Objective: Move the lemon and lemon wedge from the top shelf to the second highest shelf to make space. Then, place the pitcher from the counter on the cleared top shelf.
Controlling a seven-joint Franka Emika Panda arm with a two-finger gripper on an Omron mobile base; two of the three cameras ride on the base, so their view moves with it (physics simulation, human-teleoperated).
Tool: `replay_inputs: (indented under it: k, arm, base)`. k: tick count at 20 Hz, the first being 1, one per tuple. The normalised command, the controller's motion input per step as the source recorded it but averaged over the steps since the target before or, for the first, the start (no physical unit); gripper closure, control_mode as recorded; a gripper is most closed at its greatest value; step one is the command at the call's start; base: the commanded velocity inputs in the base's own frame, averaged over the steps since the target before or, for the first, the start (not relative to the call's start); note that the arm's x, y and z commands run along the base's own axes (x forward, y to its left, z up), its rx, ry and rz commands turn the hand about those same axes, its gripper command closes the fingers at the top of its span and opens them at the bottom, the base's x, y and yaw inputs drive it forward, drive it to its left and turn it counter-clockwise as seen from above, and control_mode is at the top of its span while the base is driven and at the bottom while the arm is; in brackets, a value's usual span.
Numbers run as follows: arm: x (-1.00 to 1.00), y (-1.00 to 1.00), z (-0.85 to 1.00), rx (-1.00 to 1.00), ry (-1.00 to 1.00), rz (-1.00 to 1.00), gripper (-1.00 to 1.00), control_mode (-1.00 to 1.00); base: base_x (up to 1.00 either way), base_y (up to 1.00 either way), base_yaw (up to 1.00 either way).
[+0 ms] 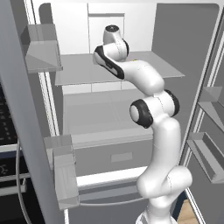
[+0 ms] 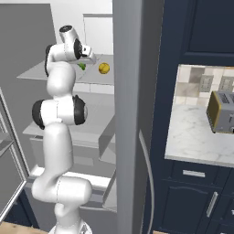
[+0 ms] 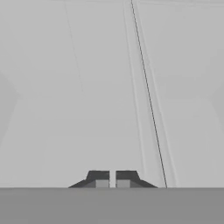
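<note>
We see the arm reaching up into the open fridge, hand at the top shelf (image 1: 78,70) level. In the hand view the gripper (image 3: 112,180) has its two dark tips drawn together with a thin slit between them and nothing clamped; ahead of them we see plain white fridge wall with a thin dark seam.

In the right base view the lemon (image 2: 104,68) sits on the top shelf, just right of the hand, apart from it. A small green thing (image 2: 82,66) sits right under the wrist; we cannot tell whether it's the wedge.

The grey fridge door edge (image 2: 132,119) blocks the middle of the right base view, and the left door with its bins (image 1: 41,52) stands along the left. A toaster (image 2: 223,112) stands on the marble counter (image 2: 192,137), above navy cabinets (image 2: 192,201).
</note>
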Motion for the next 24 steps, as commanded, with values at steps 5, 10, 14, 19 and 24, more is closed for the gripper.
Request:
replay_inputs:
  k: [5,10,14,19,24]
  arm:
    - [-0.25,-0.10,-0.17,0.00,-0.21,-0.09,1.00,-1.00]
    - [-0.42,-0.07,-0.12,0.00,-0.28,-0.10,1.00,-1.00]
    - [-0.64,-0.01,0.00,0.00,-0.21,-0.08,1.00,-1.00]
    - [-0.83,0.00,0.02,0.00,-0.13,-0.07,1.00,-1.00]
    - [-0.89,0.00,0.19,0.00,-0.05,-0.07,1.00,-1.00]
  base:
    - [0.00,0.00,0.00]
    - [0.00,0.00,0.00]
    - [0.00,0.00,0.00]
    - [0.00,0.00,0.00]
    - [0.00,0.00,0.00]
